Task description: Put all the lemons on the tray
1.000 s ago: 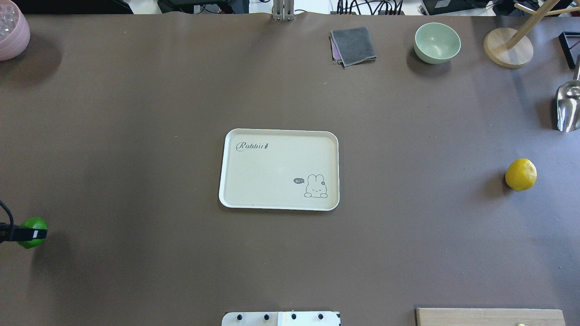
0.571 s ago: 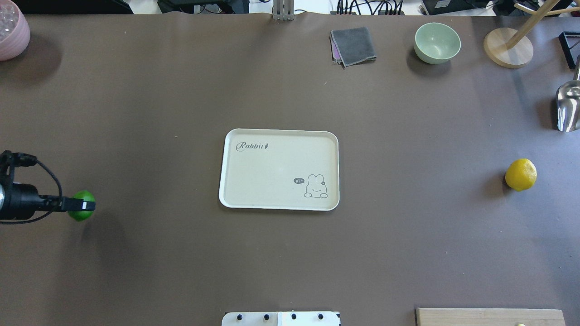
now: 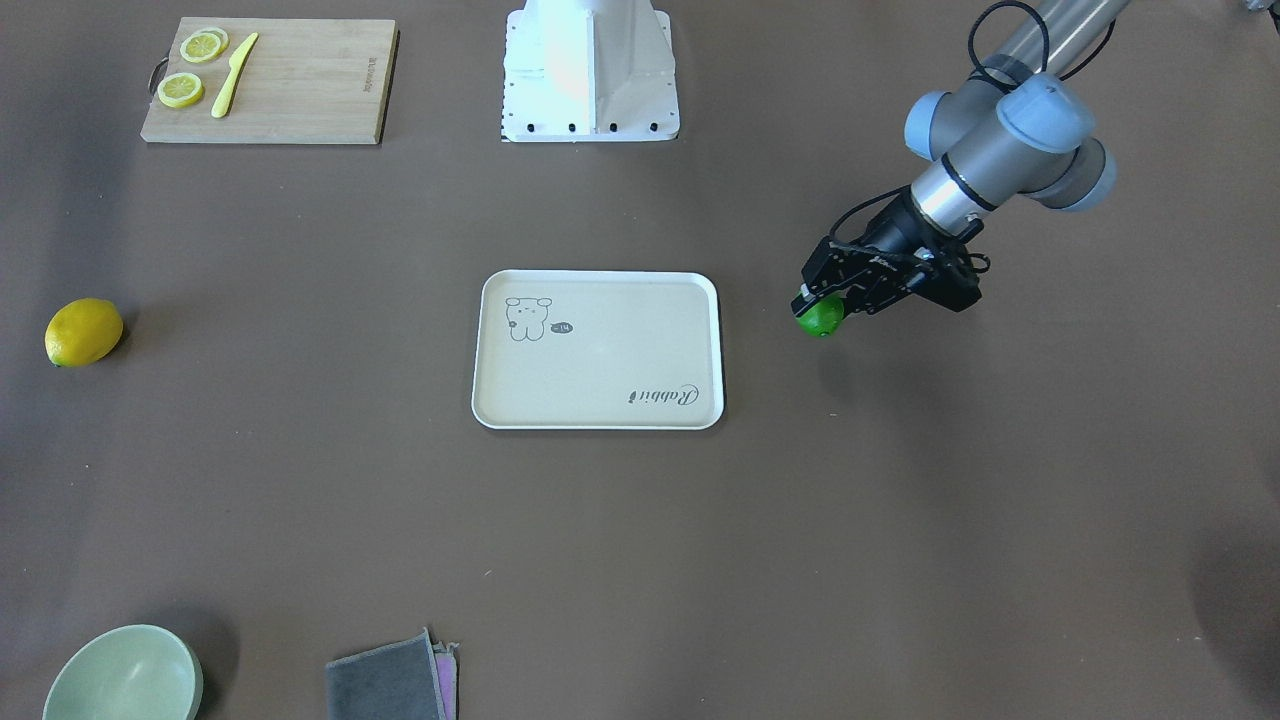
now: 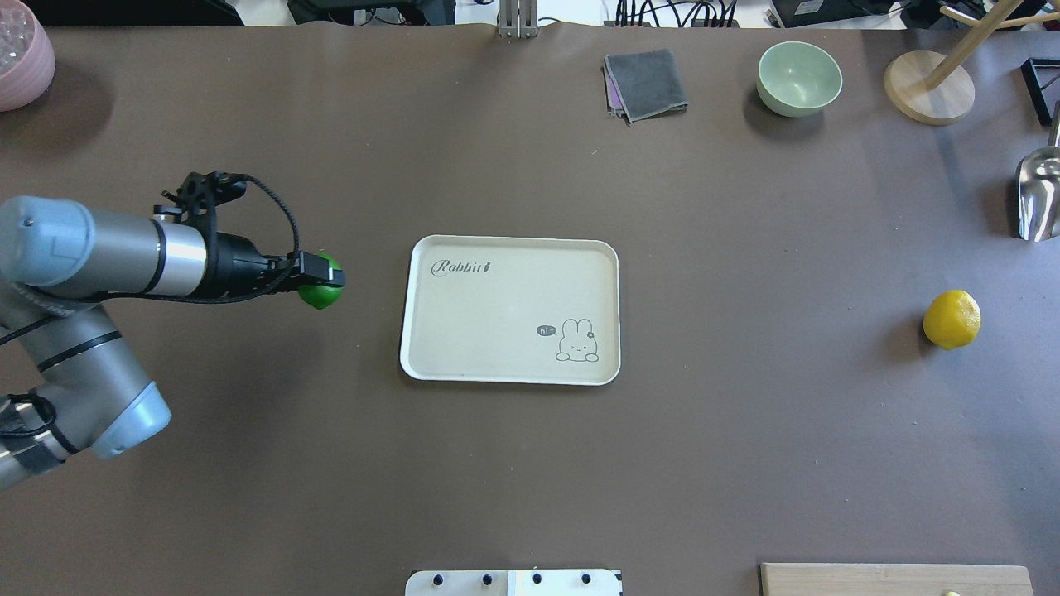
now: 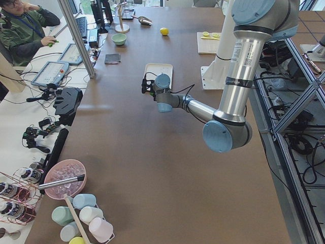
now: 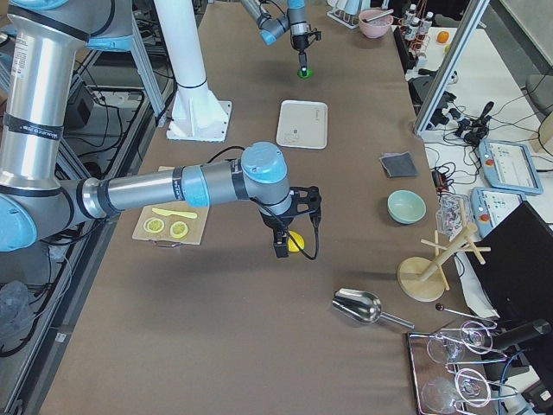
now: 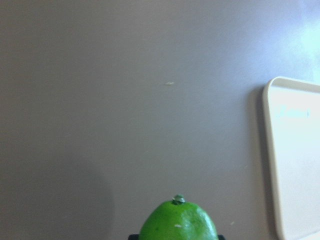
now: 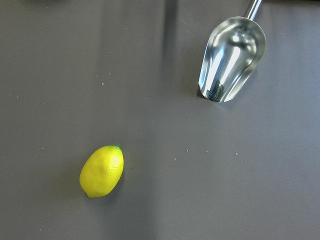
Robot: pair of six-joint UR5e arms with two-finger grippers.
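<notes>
The glossy green oval lemon (image 4: pixel 322 296) hangs clamped in the left gripper (image 4: pixel 320 280), just left of the flat cream rectangular tray (image 4: pixel 497 306), white-rimmed, lying at frame centre. The bright yellow oval lemon (image 4: pixel 952 319) rests on its side at far right, well apart.

Your table (image 4: pixel 745 455): brown. Yellow lemon (image 4: pixel 951 319): bright yellow. Green lemon (image 4: pixel 320 296): glossy green. Tray (image 4: pixel 497 306): cream-beige, white rim, grey rabbit drawing, grey "Rabbit" script. Bowl (image 4: pixel 799 79): pale green. Cloth (image 4: pixel 646 83): grey over pink. Scoop (image 4: pixel 1039 199): shiny silver. Board (image 3: pixel 290 85): light wood; on it you see yellow slices (image 3: pixel 181 90) and a yellow knife (image 3: pixel 233 75).
</notes>
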